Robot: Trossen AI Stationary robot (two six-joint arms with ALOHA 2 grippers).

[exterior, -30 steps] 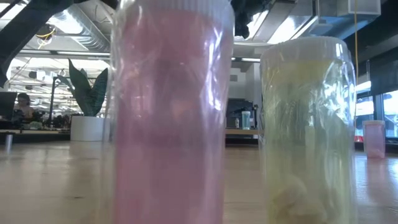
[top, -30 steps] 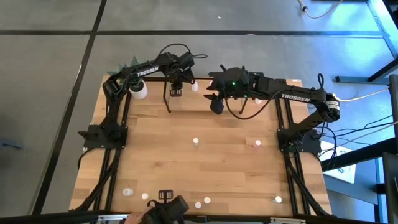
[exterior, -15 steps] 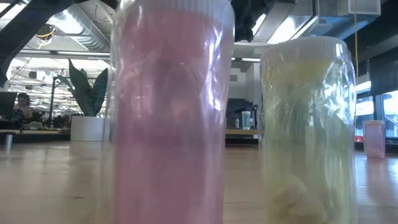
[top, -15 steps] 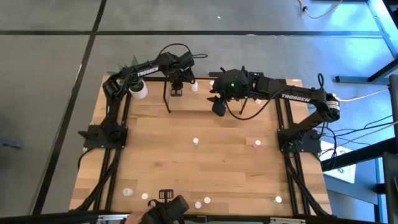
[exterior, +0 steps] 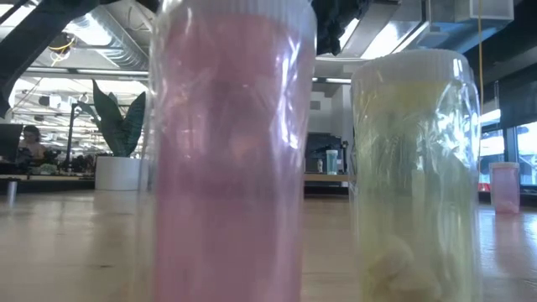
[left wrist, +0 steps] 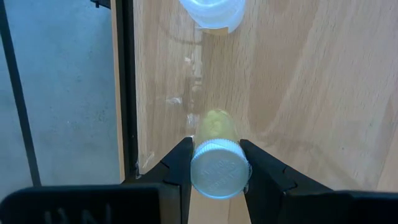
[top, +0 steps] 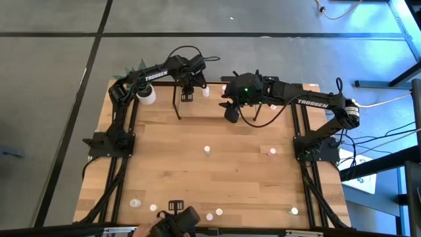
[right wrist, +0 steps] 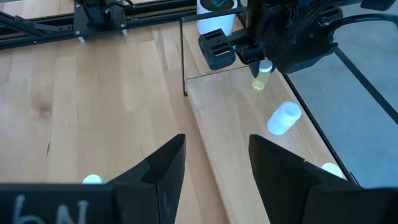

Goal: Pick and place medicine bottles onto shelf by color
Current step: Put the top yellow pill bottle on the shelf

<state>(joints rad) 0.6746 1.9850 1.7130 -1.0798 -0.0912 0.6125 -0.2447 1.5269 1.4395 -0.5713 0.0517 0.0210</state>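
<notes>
Gripping a yellowish bottle point(left wrist: 215, 163) by its white cap, the left gripper point(left wrist: 215, 167) hangs over the shelf point(left wrist: 292, 93), its fingers clamped on either side of the cap and the bottle pointing down at the board. To set it well, I'd judge it should go straight down until the base meets the wood, clear of the white bottle point(left wrist: 211, 11) standing upright just beyond it on the shelf, and only then let go. The bottle is a small cylinder, pale yellow and see-through, with a ribbed white lid. The right gripper point(right wrist: 214, 163) waits farther along the shelf, fingers apart and holding nothing; more bottles stand scattered on the table point(top: 171, 171) beyond the shelf.
</notes>
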